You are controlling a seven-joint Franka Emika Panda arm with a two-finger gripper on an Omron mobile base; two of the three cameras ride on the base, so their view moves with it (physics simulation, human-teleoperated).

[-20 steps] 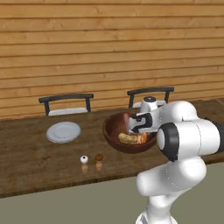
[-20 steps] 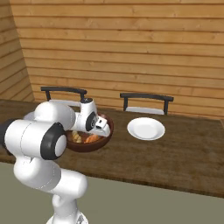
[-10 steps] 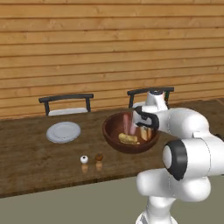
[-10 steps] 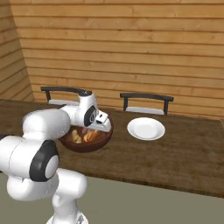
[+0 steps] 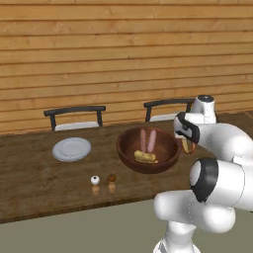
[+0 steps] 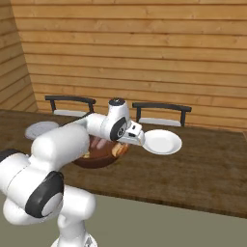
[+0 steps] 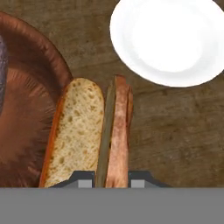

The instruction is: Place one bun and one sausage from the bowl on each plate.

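My gripper (image 7: pixel 107 177) is shut on the orange bun (image 7: pixel 87 131), a split roll held over the table just past the rim of the dark wooden bowl (image 7: pixel 41 59). A white plate (image 7: pixel 170 39) lies ahead of it. From the left base, the gripper (image 5: pixel 187 142) hangs with the bun (image 5: pixel 187 146) at the right side of the bowl (image 5: pixel 129 163). Two sausages (image 5: pixel 147 139) and a yellowish bun (image 5: pixel 146 157) lie inside. A second plate (image 5: pixel 71 148) sits to the left. From the right base, the gripper (image 6: pixel 121 144) is between the bowl (image 6: pixel 96 160) and the plate (image 6: pixel 162 141).
Salt shaker (image 5: pixel 95 180) and pepper shaker (image 5: pixel 112 178) stand near the table's front edge, left of the bowl. Two dark chairs (image 5: pixel 75 116) (image 5: pixel 165 109) stand behind the table against a wooden plank wall. My own white arm hides part of the bowl in the right base view.
The gripper closed on the orange bun inside the bowl, then rose and swung right with it, towards the right-hand plate. The sausages and the yellowish bun stayed in the bowl.
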